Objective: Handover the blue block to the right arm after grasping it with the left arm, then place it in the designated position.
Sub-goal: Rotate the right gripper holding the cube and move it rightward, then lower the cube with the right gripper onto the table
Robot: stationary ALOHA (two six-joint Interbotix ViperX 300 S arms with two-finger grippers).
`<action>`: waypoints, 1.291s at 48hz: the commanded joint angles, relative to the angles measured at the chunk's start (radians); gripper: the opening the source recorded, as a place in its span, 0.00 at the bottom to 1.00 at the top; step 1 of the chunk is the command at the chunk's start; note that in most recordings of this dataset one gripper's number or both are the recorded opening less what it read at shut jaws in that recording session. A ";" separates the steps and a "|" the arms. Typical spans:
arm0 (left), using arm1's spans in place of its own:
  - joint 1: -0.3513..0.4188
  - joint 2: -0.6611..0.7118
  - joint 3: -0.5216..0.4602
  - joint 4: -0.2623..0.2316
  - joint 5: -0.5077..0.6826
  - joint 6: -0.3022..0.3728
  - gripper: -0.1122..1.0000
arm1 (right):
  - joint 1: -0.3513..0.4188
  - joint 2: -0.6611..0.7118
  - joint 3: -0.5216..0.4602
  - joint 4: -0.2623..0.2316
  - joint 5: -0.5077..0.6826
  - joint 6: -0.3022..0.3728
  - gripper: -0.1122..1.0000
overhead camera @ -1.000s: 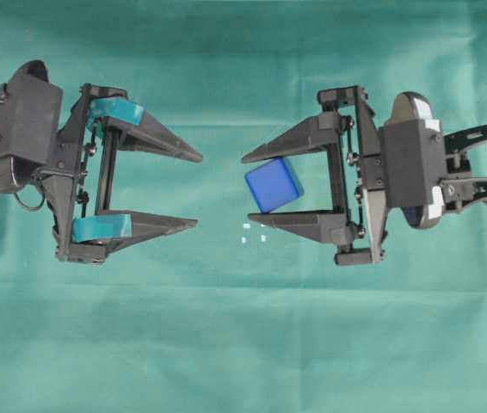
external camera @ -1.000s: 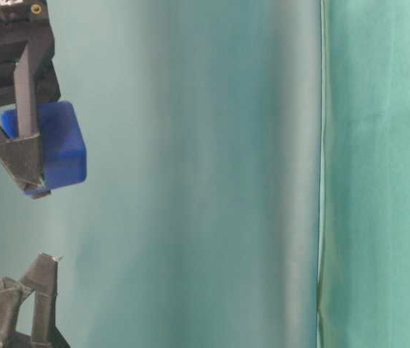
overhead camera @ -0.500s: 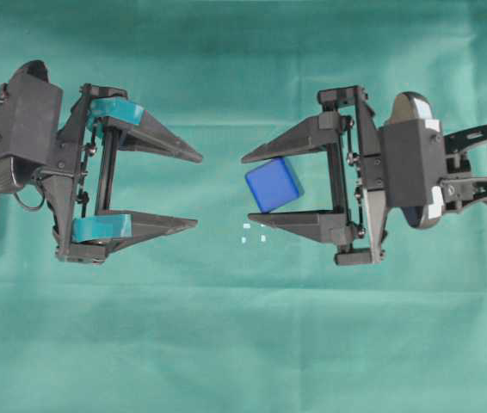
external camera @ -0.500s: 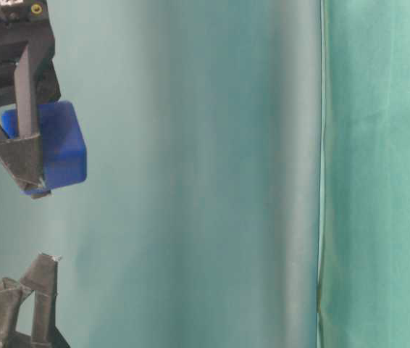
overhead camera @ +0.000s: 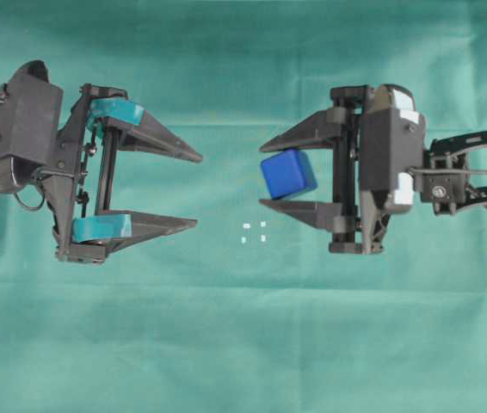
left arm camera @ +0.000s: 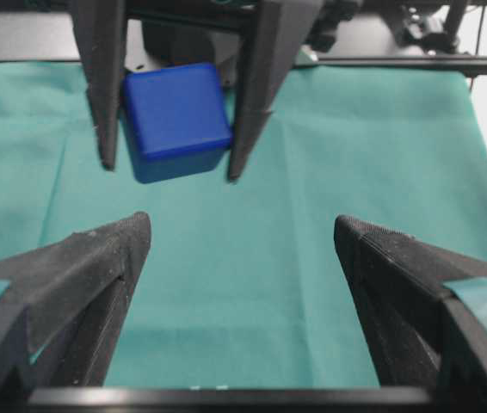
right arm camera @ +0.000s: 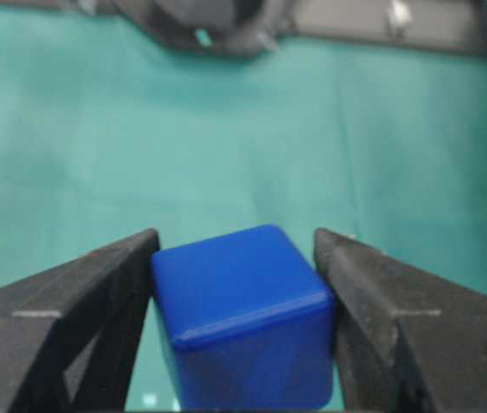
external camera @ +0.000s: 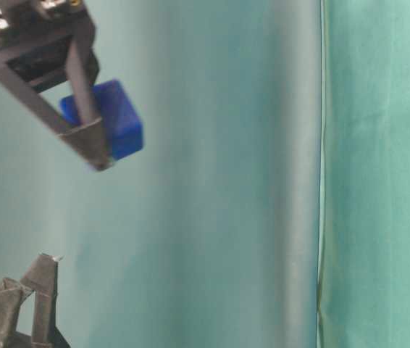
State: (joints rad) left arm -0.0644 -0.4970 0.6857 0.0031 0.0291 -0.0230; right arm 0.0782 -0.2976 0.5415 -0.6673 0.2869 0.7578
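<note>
I have the blue block (overhead camera: 288,173) up in the air, pinched in the right gripper (overhead camera: 264,173), off the green cloth (overhead camera: 243,344).

The block sits near the finger tips, squeezed on two flat sides, so it should not slip while I carry it. It is a cube, so it has no long side; it looks a little tilted, one corner low. The white marks (overhead camera: 254,232) of the designated position lie close by, down and left of it. My left gripper (overhead camera: 199,190) waits well apart with its jaws spread wide, holding nothing.
</note>
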 commanded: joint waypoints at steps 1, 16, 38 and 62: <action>-0.003 -0.005 -0.018 -0.002 -0.005 -0.002 1.00 | 0.006 -0.005 -0.021 0.034 0.060 0.002 0.66; -0.003 -0.005 -0.018 0.000 -0.006 -0.002 1.00 | 0.012 -0.002 -0.025 0.107 0.169 -0.003 0.66; -0.003 -0.005 -0.020 0.000 -0.006 -0.002 1.00 | 0.014 0.009 -0.029 0.109 0.166 -0.006 0.66; -0.003 -0.005 -0.020 -0.002 -0.006 -0.002 1.00 | 0.015 0.038 -0.029 0.109 0.150 -0.005 0.66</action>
State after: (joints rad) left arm -0.0644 -0.4970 0.6857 0.0031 0.0291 -0.0230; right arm 0.0905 -0.2531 0.5415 -0.5614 0.4433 0.7532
